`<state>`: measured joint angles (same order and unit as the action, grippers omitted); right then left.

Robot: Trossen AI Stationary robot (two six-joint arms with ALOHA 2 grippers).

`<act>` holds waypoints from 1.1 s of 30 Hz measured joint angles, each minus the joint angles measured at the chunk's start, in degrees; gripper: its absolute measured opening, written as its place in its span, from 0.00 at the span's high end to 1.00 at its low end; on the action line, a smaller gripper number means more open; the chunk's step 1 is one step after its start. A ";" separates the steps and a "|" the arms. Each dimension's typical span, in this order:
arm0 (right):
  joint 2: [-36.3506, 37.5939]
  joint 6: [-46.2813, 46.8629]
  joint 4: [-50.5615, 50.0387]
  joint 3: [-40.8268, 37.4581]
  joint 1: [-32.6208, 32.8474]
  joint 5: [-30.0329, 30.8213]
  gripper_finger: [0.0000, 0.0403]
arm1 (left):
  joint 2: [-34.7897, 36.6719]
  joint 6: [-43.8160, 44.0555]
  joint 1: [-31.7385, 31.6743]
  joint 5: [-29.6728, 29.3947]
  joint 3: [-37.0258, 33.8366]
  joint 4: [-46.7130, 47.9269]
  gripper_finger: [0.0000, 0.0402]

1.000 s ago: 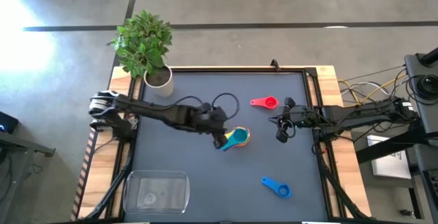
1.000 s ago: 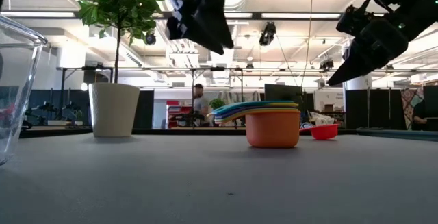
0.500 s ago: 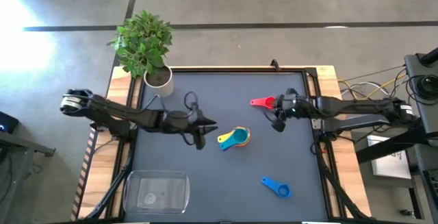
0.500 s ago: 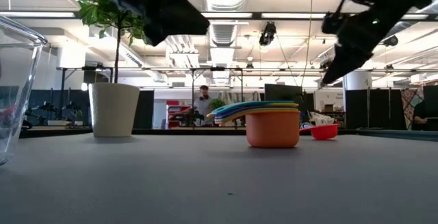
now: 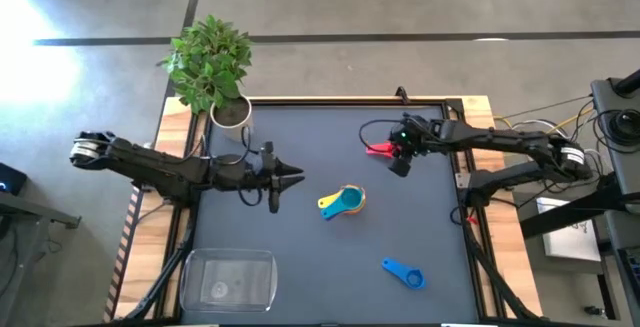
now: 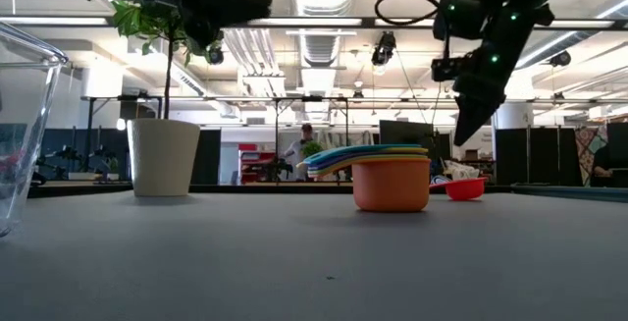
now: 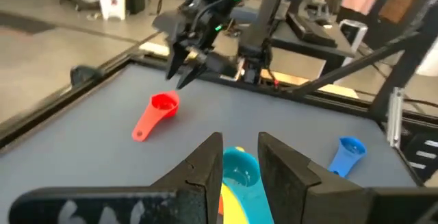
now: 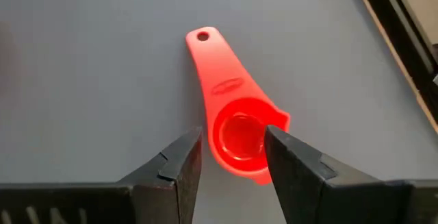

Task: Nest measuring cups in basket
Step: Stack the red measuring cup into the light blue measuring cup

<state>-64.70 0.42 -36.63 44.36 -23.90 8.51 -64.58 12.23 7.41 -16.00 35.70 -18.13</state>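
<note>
Over red-pink cup (image 8: 236, 125): right gripper (image 8: 229, 157), fingers apart; left gripper (image 5: 285, 176) off stack.

Two slender dark arms, each ending in a two-finger claw. Left claw (image 5: 290, 174): black wedge-shaped fingers (image 7: 205, 172) and a looped black cable at the wrist. Right claw (image 5: 398, 161): matching black fingers (image 8: 179, 161), small green indicator lights and a curled black cable above the wrist.
</note>
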 joint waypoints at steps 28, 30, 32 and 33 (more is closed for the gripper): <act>-15.45 -12.07 -5.29 3.17 -11.17 -9.04 0.63 | 16.27 -5.75 0.57 -0.60 -17.52 -16.39 0.81; -16.53 -13.25 -4.83 3.17 -12.00 -9.00 0.63 | 15.93 -5.76 0.57 -0.58 -17.52 -16.44 0.81; -17.36 -14.44 -4.44 3.17 -12.61 -9.00 0.63 | 15.58 -5.75 0.57 -0.59 -17.52 -16.42 0.81; -17.72 -14.89 -4.41 3.17 -12.83 -9.00 0.63 | 15.46 -5.75 0.57 -0.58 -17.52 -16.43 0.81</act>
<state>-82.42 -14.47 -41.04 47.53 -36.73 -0.49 -49.12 6.48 7.99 -16.59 18.17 -34.56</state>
